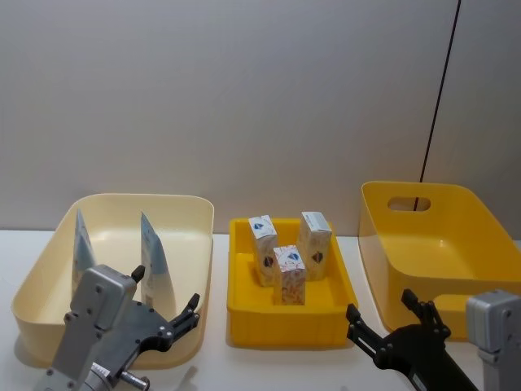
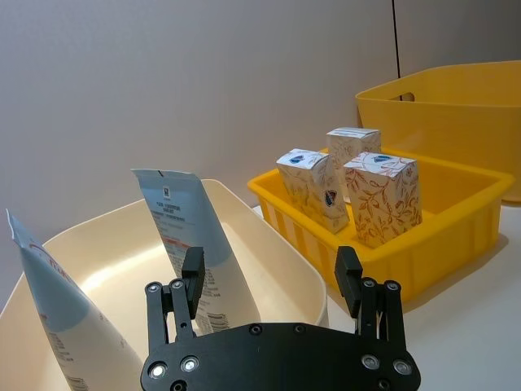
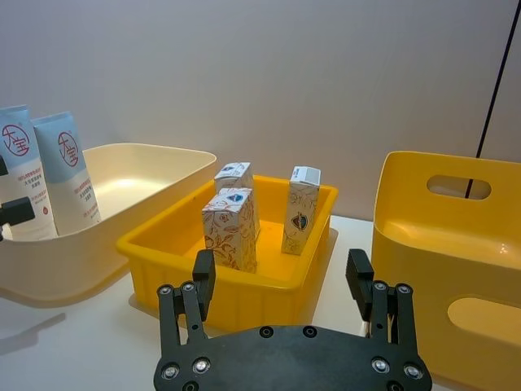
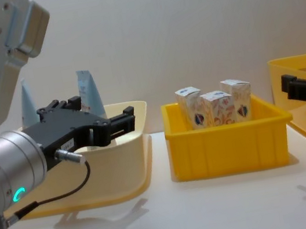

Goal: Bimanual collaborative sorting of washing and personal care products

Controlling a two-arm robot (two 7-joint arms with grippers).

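Note:
Two pale blue squeeze tubes [image 1: 153,257] [image 1: 84,244] stand on end in the cream bin [image 1: 191,210] at the left. Three white cartons with an orange pattern [image 1: 291,275] [image 1: 263,248] [image 1: 315,244] stand upright in the small yellow crate [image 1: 289,319] in the middle. My left gripper [image 1: 186,318] hovers open and empty over the cream bin's near right corner, in front of the tubes [image 2: 195,244]. To the right of the crate, my right gripper [image 1: 381,308] is open and empty, with the cartons [image 3: 232,228] ahead of its fingers [image 3: 203,273].
A large deep yellow bin [image 1: 456,204] with a handle slot stands at the far right, beside my right gripper. A plain grey wall with a thin black cable [image 1: 440,90] closes the back. White tabletop [image 4: 216,210] shows in front of the bins.

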